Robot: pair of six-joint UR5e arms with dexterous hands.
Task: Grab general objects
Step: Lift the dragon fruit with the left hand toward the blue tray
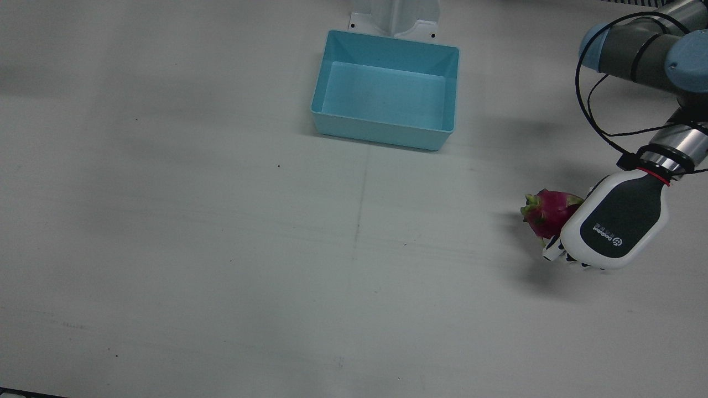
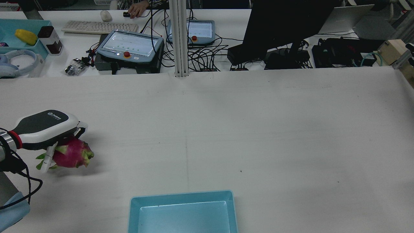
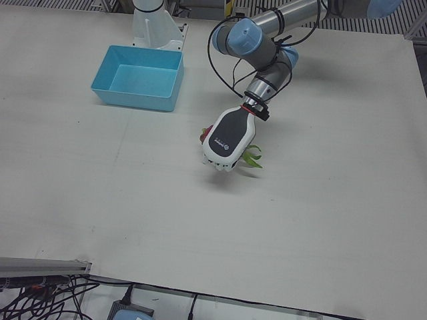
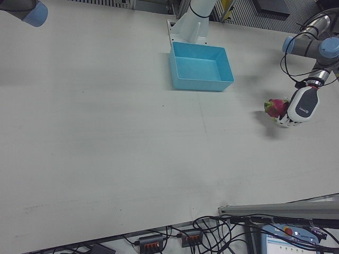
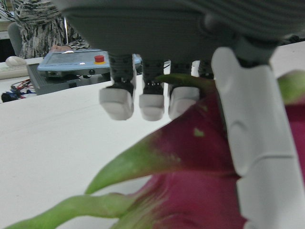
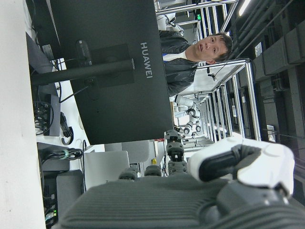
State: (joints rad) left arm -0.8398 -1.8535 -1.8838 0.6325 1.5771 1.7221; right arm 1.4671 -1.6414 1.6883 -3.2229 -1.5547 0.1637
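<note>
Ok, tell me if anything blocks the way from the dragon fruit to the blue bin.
Nothing visible does. The left hand is closed over the dragon fruit, and only bare table lies before the bin.

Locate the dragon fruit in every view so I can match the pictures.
Front view: dragon fruit at right, partly under the left hand.
Rear view: far left, below the hand.
Left-front view: centre, mostly hidden; a red edge and green tips show.
Right-front view: right side.
Left hand view: fills the lower right.
Right hand view: not in it.
Shared landmark: the blue bin, in all four fixed views.
</note>
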